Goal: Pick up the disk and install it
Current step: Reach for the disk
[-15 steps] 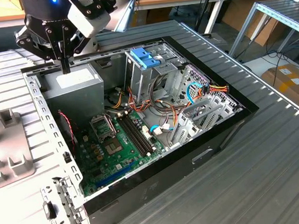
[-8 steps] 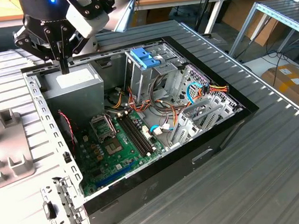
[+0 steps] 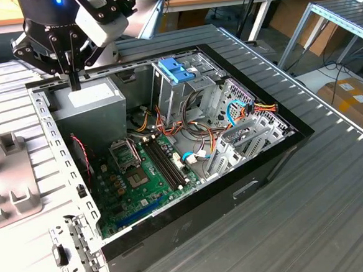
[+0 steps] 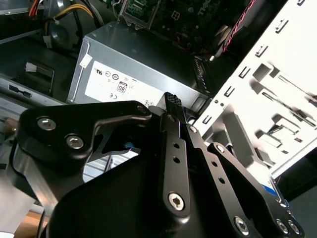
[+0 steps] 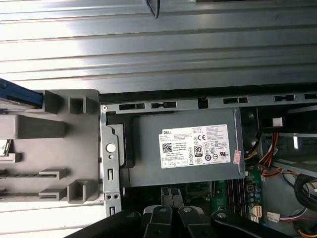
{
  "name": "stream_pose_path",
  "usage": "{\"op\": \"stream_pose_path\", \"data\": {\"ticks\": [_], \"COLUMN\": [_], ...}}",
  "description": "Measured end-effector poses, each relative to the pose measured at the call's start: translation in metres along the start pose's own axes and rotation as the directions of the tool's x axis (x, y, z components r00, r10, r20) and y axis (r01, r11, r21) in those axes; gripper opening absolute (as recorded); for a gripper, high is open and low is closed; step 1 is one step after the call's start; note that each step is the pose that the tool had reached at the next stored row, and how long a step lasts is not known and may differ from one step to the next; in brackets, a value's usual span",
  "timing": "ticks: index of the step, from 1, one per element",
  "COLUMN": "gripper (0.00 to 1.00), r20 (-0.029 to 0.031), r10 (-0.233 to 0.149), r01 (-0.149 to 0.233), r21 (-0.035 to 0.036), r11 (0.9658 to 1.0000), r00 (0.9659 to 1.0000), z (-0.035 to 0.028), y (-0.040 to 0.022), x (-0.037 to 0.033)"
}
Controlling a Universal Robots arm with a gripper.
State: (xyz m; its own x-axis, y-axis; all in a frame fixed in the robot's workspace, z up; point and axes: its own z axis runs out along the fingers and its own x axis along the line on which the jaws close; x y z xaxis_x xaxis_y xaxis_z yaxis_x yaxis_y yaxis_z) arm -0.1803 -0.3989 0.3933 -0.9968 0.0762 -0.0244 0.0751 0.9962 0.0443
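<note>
In the exterior view my gripper [image 3: 74,83] hangs at the back left corner of the open computer case [image 3: 235,188], fingers pointing down and shut on nothing, just above the grey power supply [image 3: 89,104]. Both wrist views show the closed fingertips [image 4: 171,101] over the labelled power supply [image 5: 185,148]. A blue-edged corner of the disk [image 5: 21,95] lies on the grey fixture [image 5: 64,144] beside the case in the first wrist view, cut off by the picture's edge and apart from the gripper.
Inside the case are the green motherboard [image 3: 141,176], bundles of cables [image 3: 193,119], a tall metal cage with a blue latch piece [image 3: 177,70] and silver drive bays [image 3: 244,141]. The grey fixture [image 3: 6,167] sits on the ribbed metal table [image 3: 324,213] at the exterior view's left.
</note>
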Motion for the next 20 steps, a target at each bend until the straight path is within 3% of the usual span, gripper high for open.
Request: {"op": "stream_pose_path", "data": {"ticks": [20], "gripper": [0.11], "r20": [0.0], "r10": [0.0], "r01": [0.0], "r21": [-0.0001], "r11": [1.0], "r00": [1.0], "z": [-0.0003], "y": [-0.0007], "x": [0.0099]}}
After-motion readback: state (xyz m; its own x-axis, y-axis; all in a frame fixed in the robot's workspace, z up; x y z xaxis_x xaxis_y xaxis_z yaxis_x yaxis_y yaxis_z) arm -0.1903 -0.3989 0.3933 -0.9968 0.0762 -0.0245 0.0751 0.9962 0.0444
